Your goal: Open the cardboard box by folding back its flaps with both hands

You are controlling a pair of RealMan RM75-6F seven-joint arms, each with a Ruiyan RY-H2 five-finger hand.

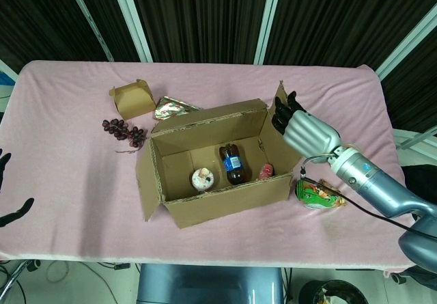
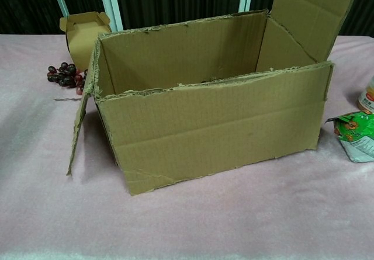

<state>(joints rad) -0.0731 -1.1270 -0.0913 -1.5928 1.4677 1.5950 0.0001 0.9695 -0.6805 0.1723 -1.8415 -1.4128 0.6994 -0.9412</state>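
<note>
The cardboard box (image 1: 225,205) stands open-topped in the middle of the pink table, and in the chest view the box (image 2: 222,131) fills the middle of the frame. Its right flap (image 1: 278,106) stands upright, seen tall at the flap (image 2: 310,14) in the chest view. The left flap (image 1: 145,188) hangs down outside. My right hand (image 1: 304,128) is at the box's right end, its dark fingertips (image 1: 282,110) touching the upright flap. My left hand (image 1: 8,188) shows only as spread dark fingertips at the far left edge, holding nothing.
Inside the box lie a bottle (image 1: 233,164), a round cup (image 1: 202,179) and a small red item (image 1: 265,173). A small carton (image 1: 133,99), grapes (image 1: 124,130) and a foil packet (image 1: 172,107) sit behind-left. A green packet (image 1: 317,196) and a jar (image 2: 367,96) lie to the right.
</note>
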